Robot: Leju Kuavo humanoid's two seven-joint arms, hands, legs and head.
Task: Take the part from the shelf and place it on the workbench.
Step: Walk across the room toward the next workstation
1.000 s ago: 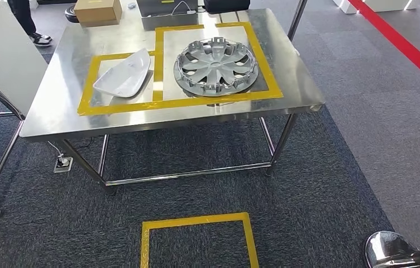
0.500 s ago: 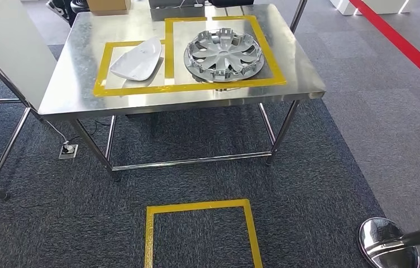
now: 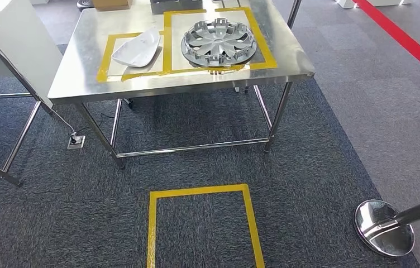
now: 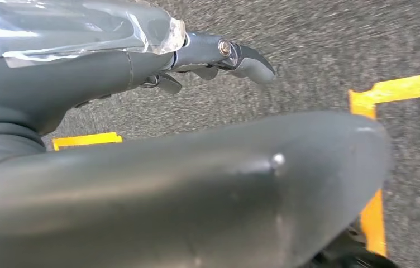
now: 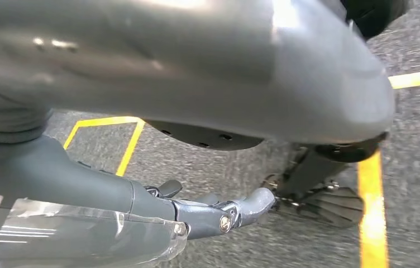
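Observation:
A steel workbench (image 3: 196,78) stands ahead in the head view, with two yellow tape frames on its top. A silver wheel cover (image 3: 217,42) lies in the right frame and a white curved part (image 3: 136,48) in the left one. My left hand (image 4: 219,56) hangs over the grey carpet in the left wrist view, fingers stretched out and holding nothing. My right hand (image 5: 224,215) hangs the same way over the carpet, also with nothing in it.
A yellow tape square (image 3: 152,223) marks the carpet in front of the workbench. A chrome post base (image 3: 385,227) stands at the lower right. A white panel on a steel frame (image 3: 23,39) is at the left, a floor socket (image 3: 76,142) beside it. A red line (image 3: 409,42) runs at far right.
The whole head picture has shifted: the workbench now sits higher and smaller in it and more carpet shows, so the camera has moved back. The parts on the bench lie as before.

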